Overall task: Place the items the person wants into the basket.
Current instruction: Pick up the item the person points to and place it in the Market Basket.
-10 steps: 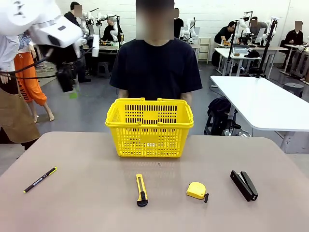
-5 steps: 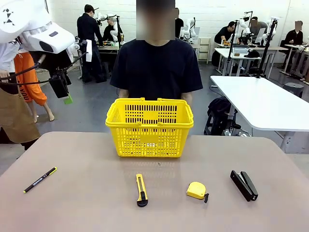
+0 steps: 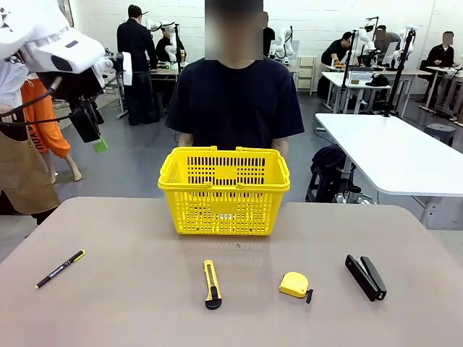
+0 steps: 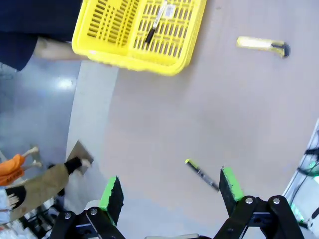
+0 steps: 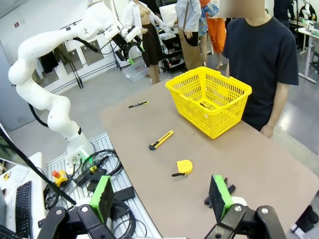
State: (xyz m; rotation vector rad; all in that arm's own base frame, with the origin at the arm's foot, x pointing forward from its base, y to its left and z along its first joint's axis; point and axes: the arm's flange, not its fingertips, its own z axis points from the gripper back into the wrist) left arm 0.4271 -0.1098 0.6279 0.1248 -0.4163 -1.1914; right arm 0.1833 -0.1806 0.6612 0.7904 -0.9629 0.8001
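The yellow basket (image 3: 224, 191) stands at the table's far middle, in front of the person (image 3: 233, 101). A black marker (image 4: 157, 22) lies inside the basket (image 4: 139, 30). The yellow-and-black utility knife (image 3: 211, 283) lies near the front middle, and the thin black pen (image 3: 60, 269) near the left edge. My left gripper (image 3: 92, 134) hangs high at the far left, off the table, open and empty. In its wrist view the left gripper (image 4: 170, 189) is above the pen (image 4: 202, 173). My right gripper (image 5: 160, 199) is open and empty, high over the table's near right corner.
A yellow tape measure (image 3: 294, 285) lies right of the knife, and a black stapler (image 3: 365, 277) sits farther right. Bare tabletop (image 3: 130, 238) stretches between the pen and the basket. A white table (image 3: 391, 152) stands beyond on the right.
My left arm has swung a little to the left, staying open. Nothing on the table has moved.
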